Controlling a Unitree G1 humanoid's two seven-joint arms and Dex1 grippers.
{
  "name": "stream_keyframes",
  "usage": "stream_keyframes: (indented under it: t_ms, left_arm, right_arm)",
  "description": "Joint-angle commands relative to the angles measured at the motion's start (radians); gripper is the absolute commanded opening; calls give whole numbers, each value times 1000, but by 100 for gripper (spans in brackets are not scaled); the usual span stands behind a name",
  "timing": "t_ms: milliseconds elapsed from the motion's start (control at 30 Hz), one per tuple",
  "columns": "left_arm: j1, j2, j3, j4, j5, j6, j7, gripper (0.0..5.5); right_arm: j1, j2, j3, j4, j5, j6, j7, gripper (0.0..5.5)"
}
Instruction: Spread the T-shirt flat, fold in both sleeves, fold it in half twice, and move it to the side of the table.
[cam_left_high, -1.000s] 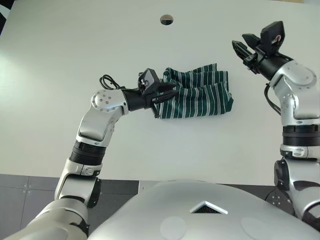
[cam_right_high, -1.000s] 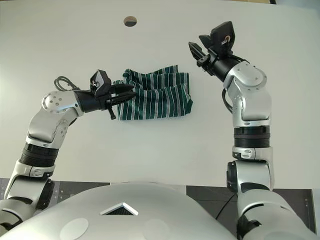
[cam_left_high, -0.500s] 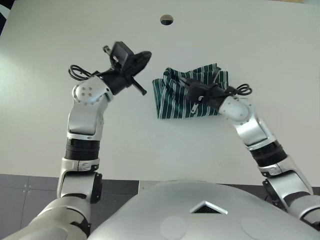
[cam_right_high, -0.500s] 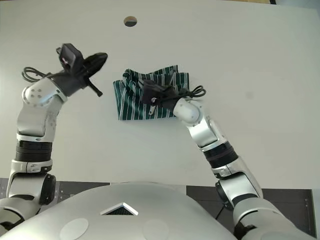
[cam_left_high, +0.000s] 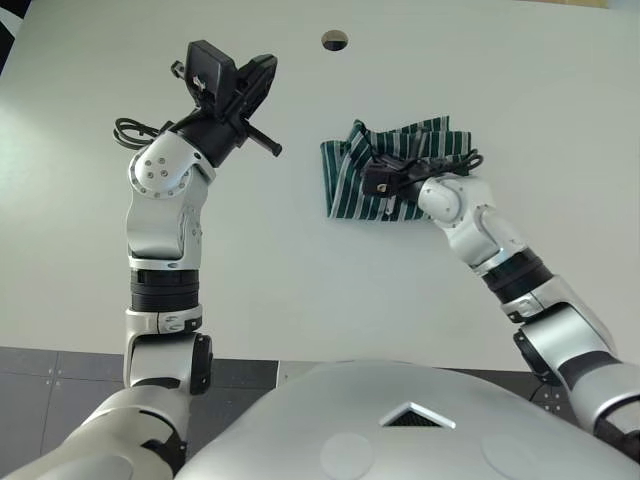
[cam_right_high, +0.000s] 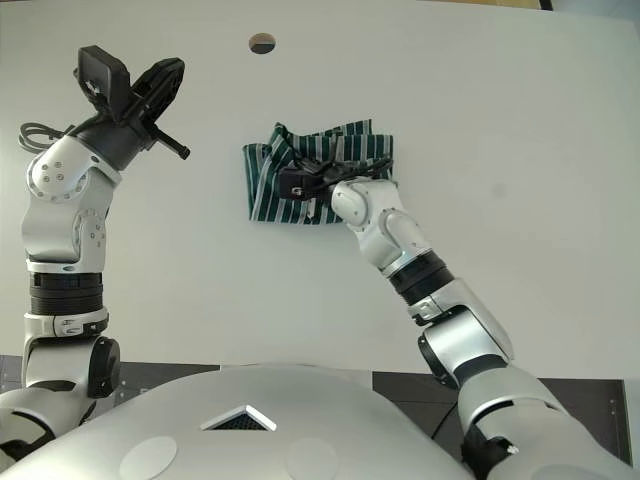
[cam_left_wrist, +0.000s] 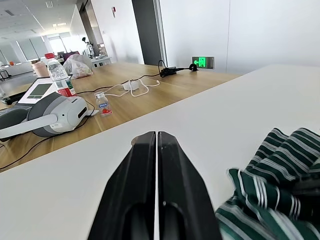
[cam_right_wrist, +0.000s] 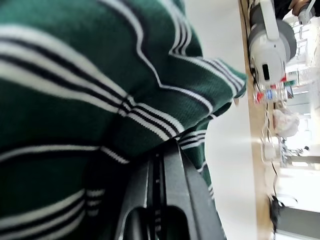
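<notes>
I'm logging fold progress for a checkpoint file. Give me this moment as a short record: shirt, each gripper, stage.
T-shirt: green with white stripes, a bunched folded bundle on the white table
left gripper: shut, raised off the table, apart from the shirt, on its left
right gripper: on the shirt, fingers together, tips under cloth; a pinch cannot be confirmed
stage: folded; the bundle is near mid-table, not yet at a side

Dark green, white-striped cloth T-shirt (cam_left_high: 345, 178): ribbed knit, soft, matt. Broad white desk (cam_left_high: 300, 290): smooth, matt, faint sheen. My left pincer (cam_left_wrist: 157, 134): black moulded plastic, smooth, slight gloss. My right pincer (cam_right_wrist: 161, 152): same black plastic. Brown neighbouring table (cam_left_wrist: 150, 102): wood, satin.
</notes>
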Motion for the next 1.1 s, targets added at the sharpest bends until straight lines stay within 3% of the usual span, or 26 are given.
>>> stream_keyframes:
  t_ms: [33,300,500,700,833,967,1100]
  left_arm:
    - [1,0,4,-12,0,12,7,10]
    - [12,6,17,-10,-13,7,-14,10]
    - [29,9,17,-18,-19,3,-28,10]
    - [70,-15,12,3,36,-99,16,10]
    - [188,-61,10,-87,94,-190,109,10]
    - [340,-114,-23,-204,202,-283,220,10]
    - [461,-143,-59,-215,354,-454,335,10]
  right_arm:
    - [155,-201,-66,-95,-14,35,86,12]
    - [413,-535,-249,-192,-5,-17,100,12]
    - [414,-607,-294,-113,-36,-94,31,12]
    - [384,-438,-500,-341,171,-147,-143,12]
    - [473,-221,-656,-625,471,-148,-214,12]
    - [630,-10,-659,-823,607,-154,-306,12]
    - [779,129,-619,-832,594,-291,-390,12]
